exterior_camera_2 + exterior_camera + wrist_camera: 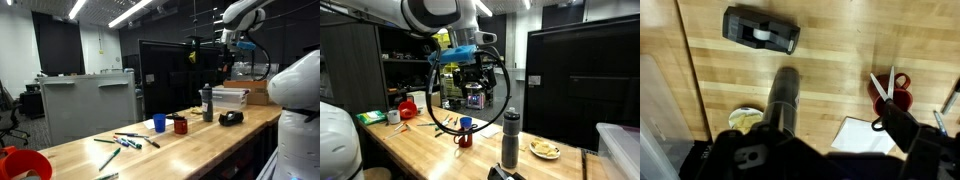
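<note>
One dark bottle (787, 95) beneath fingers (472, 88) (open); tape dispenser (761, 29) label unreadable.

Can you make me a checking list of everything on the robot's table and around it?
Surface: wooden table, things spread along it.
Job's things: dark bottle stands upright, left of the claw's middle in the wrist view, untouched.
Clutter: tape dispenser, red cup holding scissors, blue cup, plate with something yellowish, markers, clear bin.
Grippers: claw hangs high above the table, holding nothing; open.
Cables: black cable loop hangs around the claw.
Surroundings: shelves behind, grey cabinet.
</note>
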`<state>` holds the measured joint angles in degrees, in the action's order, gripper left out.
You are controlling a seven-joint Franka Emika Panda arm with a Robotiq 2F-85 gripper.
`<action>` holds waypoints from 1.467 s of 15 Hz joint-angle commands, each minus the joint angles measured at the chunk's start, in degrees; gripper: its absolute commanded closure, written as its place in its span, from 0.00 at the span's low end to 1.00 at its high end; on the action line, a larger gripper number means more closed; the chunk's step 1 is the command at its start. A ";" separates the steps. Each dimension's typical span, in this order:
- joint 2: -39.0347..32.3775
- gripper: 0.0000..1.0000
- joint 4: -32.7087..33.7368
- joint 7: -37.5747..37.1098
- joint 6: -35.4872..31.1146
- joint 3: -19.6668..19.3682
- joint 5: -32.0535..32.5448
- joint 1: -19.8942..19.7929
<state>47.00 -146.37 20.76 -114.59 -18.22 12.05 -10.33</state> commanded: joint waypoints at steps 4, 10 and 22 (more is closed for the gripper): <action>-0.36 0.00 0.74 0.03 0.85 -0.15 -0.71 0.26; -4.57 0.00 8.76 -0.96 1.57 -3.40 -13.60 4.43; -25.71 0.00 23.91 -6.81 -22.24 -5.87 -36.30 6.05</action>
<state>26.74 -126.50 16.41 -134.19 -24.91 -23.29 -2.66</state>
